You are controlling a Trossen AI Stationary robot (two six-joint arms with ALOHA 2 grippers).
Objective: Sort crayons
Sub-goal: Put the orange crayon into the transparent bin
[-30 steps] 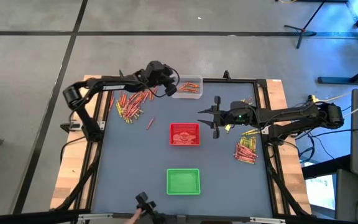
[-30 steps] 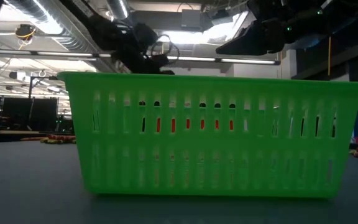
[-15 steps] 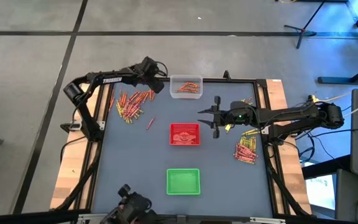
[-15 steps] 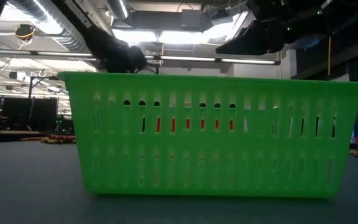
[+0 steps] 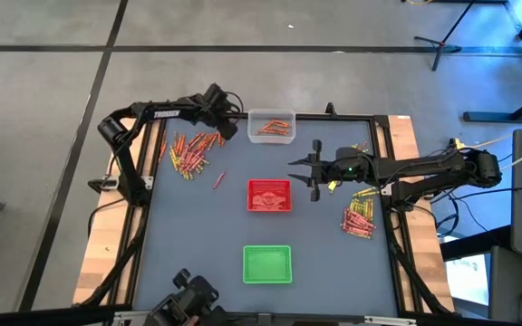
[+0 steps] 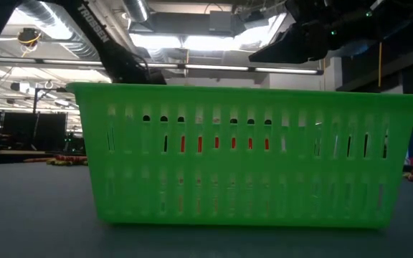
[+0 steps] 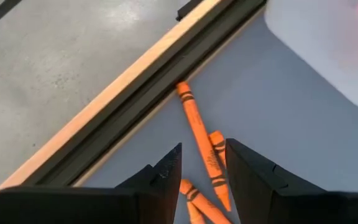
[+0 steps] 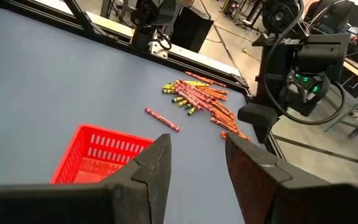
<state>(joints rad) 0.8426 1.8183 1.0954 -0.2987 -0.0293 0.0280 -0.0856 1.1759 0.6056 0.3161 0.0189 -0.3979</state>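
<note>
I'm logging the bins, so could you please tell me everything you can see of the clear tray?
The clear tray is a small, translucent, plastic-looking rectangle with rounded corners. It sits flat at the table's far edge, behind the red tray. A few orange crayons lie inside. Nothing grips it; the left tool hovers beside it.

We note slotted plastic on the green tray (image 6: 249, 154) and red tray (image 8: 98, 158); matt grey table (image 5: 198, 235), bare wood edging; paper-wrapped crayons (image 7: 201, 134); frosted clear tray (image 5: 272, 127).
</note>
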